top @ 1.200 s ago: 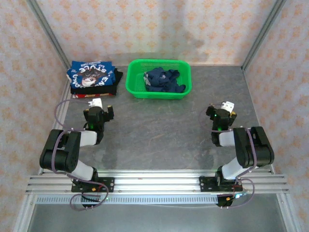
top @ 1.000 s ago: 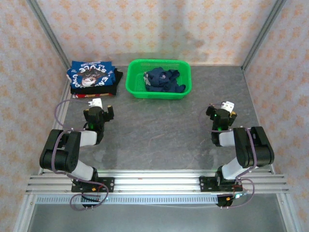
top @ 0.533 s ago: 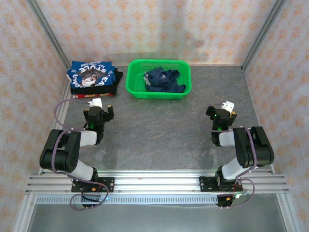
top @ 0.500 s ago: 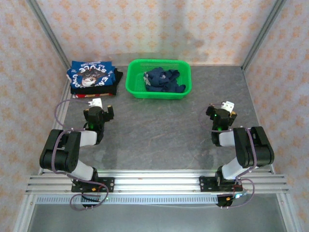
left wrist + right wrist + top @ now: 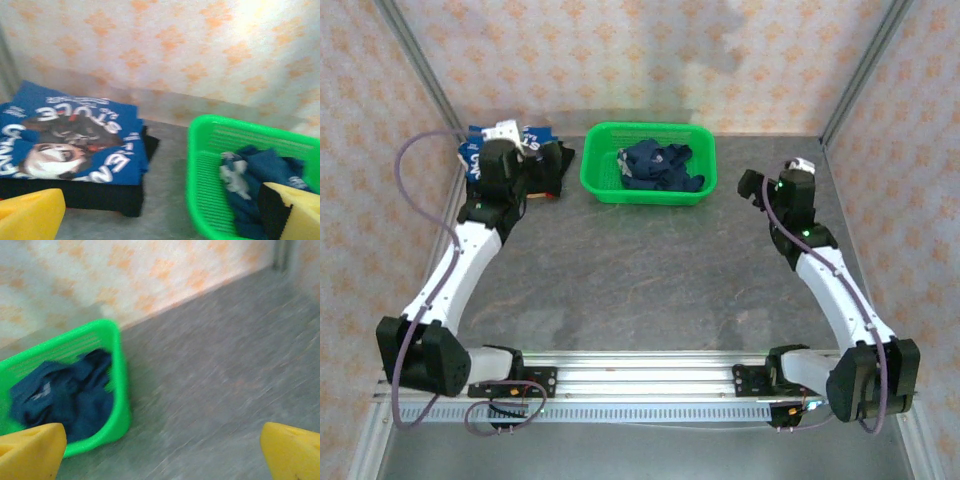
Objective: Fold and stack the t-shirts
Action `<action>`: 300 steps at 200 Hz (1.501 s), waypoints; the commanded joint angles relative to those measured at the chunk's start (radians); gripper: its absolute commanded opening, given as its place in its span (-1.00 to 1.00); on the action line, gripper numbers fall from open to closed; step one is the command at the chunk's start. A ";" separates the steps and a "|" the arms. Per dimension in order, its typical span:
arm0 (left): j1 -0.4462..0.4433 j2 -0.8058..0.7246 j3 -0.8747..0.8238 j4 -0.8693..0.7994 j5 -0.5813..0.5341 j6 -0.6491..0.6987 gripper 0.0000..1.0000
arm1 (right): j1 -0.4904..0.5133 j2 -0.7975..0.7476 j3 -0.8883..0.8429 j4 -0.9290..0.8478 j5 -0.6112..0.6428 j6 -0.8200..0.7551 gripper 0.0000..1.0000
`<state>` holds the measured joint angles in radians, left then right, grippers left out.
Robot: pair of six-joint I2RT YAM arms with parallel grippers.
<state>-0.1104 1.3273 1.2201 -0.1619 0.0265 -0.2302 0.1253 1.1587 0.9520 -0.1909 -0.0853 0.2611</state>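
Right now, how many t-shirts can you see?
3: a blue printed tee lying on a black one at far left, a navy one crumpled in the green basket. More may hide under them.

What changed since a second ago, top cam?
Both arms reached out from their tucked poses: the left gripper went forward to the folded stack, the right gripper forward towards the right side of the basket. Both open, nothing taken hold of. Stack, basket and the navy shirt in it have not moved.

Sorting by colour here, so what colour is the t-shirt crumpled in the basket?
The t-shirt is dark navy blue, clearest in the top external view.
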 commanded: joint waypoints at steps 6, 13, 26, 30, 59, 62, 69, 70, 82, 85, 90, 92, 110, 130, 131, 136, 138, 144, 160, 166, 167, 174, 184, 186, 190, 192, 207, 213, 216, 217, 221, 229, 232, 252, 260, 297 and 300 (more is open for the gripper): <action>-0.032 0.184 0.171 -0.367 0.148 -0.163 1.00 | 0.014 0.087 0.087 -0.293 -0.269 0.144 0.99; -0.040 0.219 0.201 -0.363 0.179 -0.182 1.00 | 0.014 0.117 0.108 -0.283 -0.295 0.155 0.99; -0.071 0.276 0.254 -0.368 0.196 -0.195 1.00 | 0.014 0.194 0.161 -0.270 -0.357 0.155 1.00; -0.082 0.293 0.274 -0.373 0.197 -0.197 1.00 | 0.014 0.223 0.184 -0.275 -0.369 0.153 0.99; -0.140 0.367 0.343 -0.351 0.241 -0.242 1.00 | 0.013 0.427 0.323 -0.250 -0.395 0.156 0.91; -0.145 0.372 0.345 -0.346 0.243 -0.246 1.00 | 0.014 0.448 0.335 -0.243 -0.399 0.159 0.91; -0.158 0.379 0.352 -0.345 0.242 -0.251 1.00 | 0.013 0.496 0.366 -0.232 -0.399 0.164 0.87; -0.160 0.380 0.353 -0.345 0.241 -0.251 1.00 | 0.014 0.503 0.370 -0.230 -0.398 0.165 0.86; -0.176 0.391 0.363 -0.344 0.241 -0.256 1.00 | 0.013 0.585 0.431 -0.229 -0.386 0.175 0.80; -0.180 0.392 0.363 -0.344 0.241 -0.257 1.00 | 0.013 0.606 0.446 -0.227 -0.385 0.179 0.78; -0.185 0.393 0.363 -0.341 0.242 -0.261 1.00 | 0.012 0.643 0.468 -0.224 -0.383 0.183 0.75; -0.188 0.392 0.362 -0.340 0.243 -0.262 1.00 | 0.013 0.649 0.476 -0.221 -0.382 0.186 0.74; -0.206 0.388 0.355 -0.337 0.255 -0.268 1.00 | 0.011 0.750 0.544 -0.203 -0.362 0.225 0.59; -0.225 0.379 0.351 -0.347 0.255 -0.264 1.00 | 0.011 0.817 0.571 -0.121 -0.350 0.287 0.49; -0.225 0.380 0.350 -0.347 0.254 -0.264 1.00 | 0.011 0.820 0.572 -0.116 -0.349 0.290 0.49; -0.228 0.378 0.348 -0.348 0.254 -0.263 1.00 | 0.011 0.836 0.578 -0.099 -0.345 0.302 0.44; -0.230 0.376 0.347 -0.349 0.255 -0.262 1.00 | 0.010 0.841 0.582 -0.097 -0.343 0.305 0.43; -0.232 0.374 0.346 -0.352 0.254 -0.260 1.00 | 0.010 0.862 0.599 -0.095 -0.335 0.312 0.37; -0.234 0.372 0.346 -0.359 0.252 -0.256 1.00 | 0.011 0.908 0.648 -0.126 -0.324 0.317 0.14; -0.233 0.372 0.347 -0.358 0.251 -0.255 1.00 | 0.011 0.917 0.654 -0.124 -0.327 0.320 0.03; -0.234 0.371 0.348 -0.359 0.251 -0.254 1.00 | 0.011 0.918 0.654 -0.123 -0.327 0.321 0.01; -0.233 0.371 0.350 -0.360 0.250 -0.251 1.00 | 0.012 0.919 0.650 -0.111 -0.332 0.328 -0.11; -0.234 0.375 0.358 -0.364 0.246 -0.246 1.00 | 0.014 0.909 0.635 -0.092 -0.329 0.334 -0.25; -0.233 0.376 0.360 -0.365 0.245 -0.245 1.00 | 0.014 0.906 0.631 -0.089 -0.328 0.334 -0.29; -0.234 0.379 0.363 -0.366 0.245 -0.244 1.00 | 0.014 0.900 0.623 -0.085 -0.322 0.336 -0.36; -0.233 0.381 0.366 -0.367 0.245 -0.243 1.00 | 0.014 0.897 0.619 -0.084 -0.320 0.336 -0.41; -0.234 0.399 0.386 -0.364 0.257 -0.237 1.00 | 0.014 0.863 0.584 -0.075 -0.306 0.341 -0.73; -0.235 0.409 0.395 -0.359 0.268 -0.233 1.00 | 0.014 0.850 0.568 -0.074 -0.301 0.343 -0.85; -0.235 0.413 0.399 -0.357 0.271 -0.232 1.00 | 0.015 0.843 0.562 -0.075 -0.299 0.344 -0.90; -0.235 0.414 0.399 -0.358 0.273 -0.231 1.00 | 0.016 0.840 0.559 -0.076 -0.297 0.345 -0.92; -0.237 0.422 0.411 -0.359 0.275 -0.229 1.00 | 0.016 0.829 0.550 -0.081 -0.294 0.346 -0.97; -0.242 0.437 0.434 -0.367 0.274 -0.221 1.00 | 0.016 0.801 0.526 -0.092 -0.281 0.348 -0.99; -0.245 0.445 0.444 -0.373 0.272 -0.217 0.99 | 0.016 0.789 0.515 -0.093 -0.278 0.349 -1.00; -0.267 0.499 0.538 -0.429 0.245 -0.174 0.99 | 0.026 0.694 0.422 -0.102 -0.243 0.353 -1.00; -0.280 0.523 0.578 -0.454 0.231 -0.157 0.99 | 0.034 0.656 0.394 -0.131 -0.225 0.343 -1.00; -0.346 0.646 0.736 -0.543 0.220 -0.121 0.99 | 0.088 0.418 0.160 -0.162 -0.104 0.362 -1.00; -0.352 0.655 0.744 -0.548 0.223 -0.121 0.99 | 0.093 0.397 0.135 -0.160 -0.092 0.369 -1.00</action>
<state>-0.4206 1.9202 1.8851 -0.6033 0.2687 -0.3981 0.1787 1.7153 1.2087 -0.2905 -0.2962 0.6117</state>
